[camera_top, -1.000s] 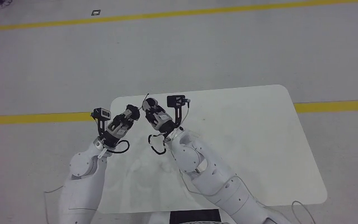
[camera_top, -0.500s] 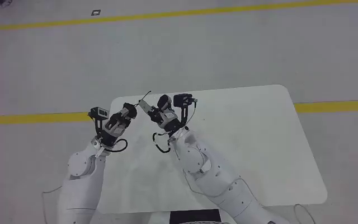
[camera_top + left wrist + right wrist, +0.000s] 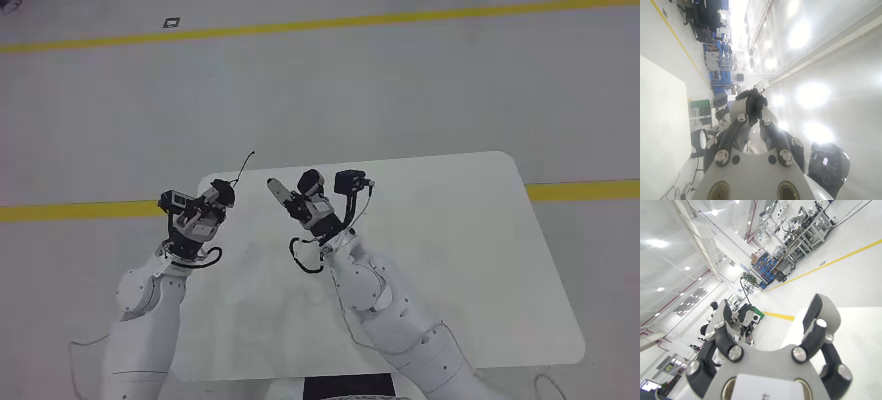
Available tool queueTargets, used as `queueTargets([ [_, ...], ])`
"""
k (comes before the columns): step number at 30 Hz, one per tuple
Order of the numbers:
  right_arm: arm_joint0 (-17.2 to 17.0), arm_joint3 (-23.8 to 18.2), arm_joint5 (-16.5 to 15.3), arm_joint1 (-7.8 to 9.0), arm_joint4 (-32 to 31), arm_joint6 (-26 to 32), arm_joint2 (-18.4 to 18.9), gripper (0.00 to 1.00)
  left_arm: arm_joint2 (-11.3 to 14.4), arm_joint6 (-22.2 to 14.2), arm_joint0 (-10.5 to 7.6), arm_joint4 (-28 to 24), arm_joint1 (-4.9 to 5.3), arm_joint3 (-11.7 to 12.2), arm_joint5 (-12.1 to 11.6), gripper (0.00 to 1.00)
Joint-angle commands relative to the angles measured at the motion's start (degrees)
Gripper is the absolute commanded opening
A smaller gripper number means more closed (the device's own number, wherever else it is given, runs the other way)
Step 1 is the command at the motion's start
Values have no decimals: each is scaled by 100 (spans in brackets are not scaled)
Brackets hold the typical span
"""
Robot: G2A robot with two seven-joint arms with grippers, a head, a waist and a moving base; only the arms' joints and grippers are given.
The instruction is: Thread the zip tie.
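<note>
The left gripper (image 3: pixel 222 192) pinched the zip tie (image 3: pixel 243 165) above the table's (image 3: pixel 450 200) far-left edge. The right gripper (image 3: pixel 292 185), spread wide, had drawn away rightward.

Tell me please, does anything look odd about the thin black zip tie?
The thin black plastic zip tie juts unlooped from the shut left gripper, well apart from the open, empty right gripper.
</note>
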Motion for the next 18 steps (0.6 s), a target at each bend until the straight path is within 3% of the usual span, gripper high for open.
queueTargets([
  [1,0,0,0,0,2,0,0,100,36,159,-8,-228,-10,-1,223,0],
  [2,-19,-1,-5,-2,68,0,0,100,49,189,-13,-446,-13,7,424,0],
  [6,-73,76,-301,-39,1427,333,79,100,-17,176,-17,-1132,-11,9,965,0],
  [12,45,369,-553,-87,2905,976,73,100,-60,-107,43,-1757,3,69,1543,0],
  [18,285,693,-609,-173,4363,1576,-34,100,-48,-291,63,-2290,4,150,1942,0],
])
